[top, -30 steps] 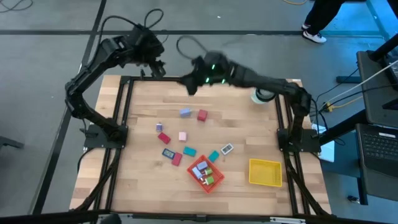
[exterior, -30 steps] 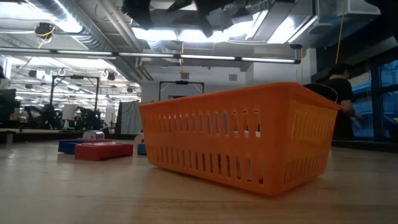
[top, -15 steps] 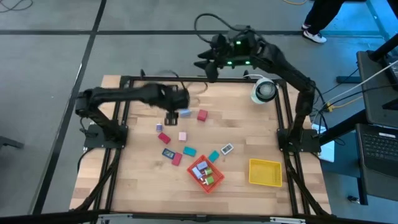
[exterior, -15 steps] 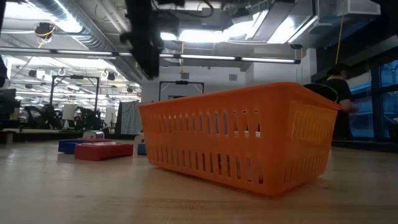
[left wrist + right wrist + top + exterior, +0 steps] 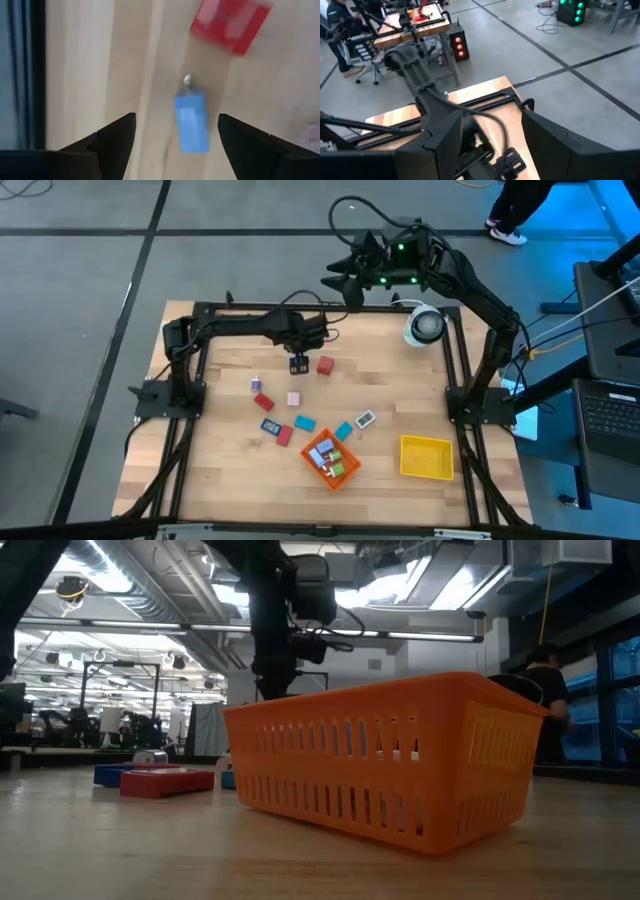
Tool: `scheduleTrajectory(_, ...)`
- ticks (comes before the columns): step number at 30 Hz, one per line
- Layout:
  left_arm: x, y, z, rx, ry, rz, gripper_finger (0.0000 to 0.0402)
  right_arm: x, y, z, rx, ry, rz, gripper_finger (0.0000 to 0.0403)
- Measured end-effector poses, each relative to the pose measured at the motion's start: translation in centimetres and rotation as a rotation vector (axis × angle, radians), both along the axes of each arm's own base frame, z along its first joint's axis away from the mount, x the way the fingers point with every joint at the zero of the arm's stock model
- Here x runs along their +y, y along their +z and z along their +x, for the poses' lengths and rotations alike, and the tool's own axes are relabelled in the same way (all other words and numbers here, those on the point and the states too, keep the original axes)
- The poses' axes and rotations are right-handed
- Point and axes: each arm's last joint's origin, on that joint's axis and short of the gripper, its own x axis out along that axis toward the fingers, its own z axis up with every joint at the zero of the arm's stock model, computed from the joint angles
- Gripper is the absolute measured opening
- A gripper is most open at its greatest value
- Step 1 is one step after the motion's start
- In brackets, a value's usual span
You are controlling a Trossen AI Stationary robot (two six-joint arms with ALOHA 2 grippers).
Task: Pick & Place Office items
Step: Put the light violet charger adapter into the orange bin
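The left gripper [image 5: 298, 364] hangs with its fingers spread above a blue block [image 5: 191, 123], just beside the red block [image 5: 325, 365]. The right gripper [image 5: 345, 283] waits beyond the table's far edge, fingers apart and holding nothing.

Left gripper [image 5: 298, 364] hung spread over the blue block [image 5: 191, 122]; red block [image 5: 325, 365] crowded it at 3 o'clock, bare wood elsewhere.

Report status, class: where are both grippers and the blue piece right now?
Left gripper open, over blue piece, not gripping. Right gripper open, raised behind the table's far edge. Red piece close by; nothing blocking.
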Motion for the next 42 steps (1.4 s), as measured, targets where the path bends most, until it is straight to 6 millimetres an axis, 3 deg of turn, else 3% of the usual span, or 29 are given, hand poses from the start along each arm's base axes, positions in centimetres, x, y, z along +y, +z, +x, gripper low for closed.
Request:
scheduleTrajectory(8,0.4,0.9,-0.5,-0.022,0.014,-0.125,0.0279,0.7,0.9,0.5,-0.085,0.030,-0.050,0.0210)
scheduleTrajectory(19,0.2,0.3,-0.7,0.024,0.019,-0.170,0.0279,0.6,0.3,1.7,-0.082,0.068,-0.103,0.0211)
scheduleTrajectory(39,2.0,-6.2,0.9,0.094,0.050,-0.220,0.0278,1.3,0.3,2.0,-0.091,0.111,-0.089,0.0211)
scheduleTrajectory(42,2.1,-7.3,1.0,0.128,0.054,-0.239,0.0264,1.2,0.2,2.0,-0.086,0.086,-0.095,0.0211)
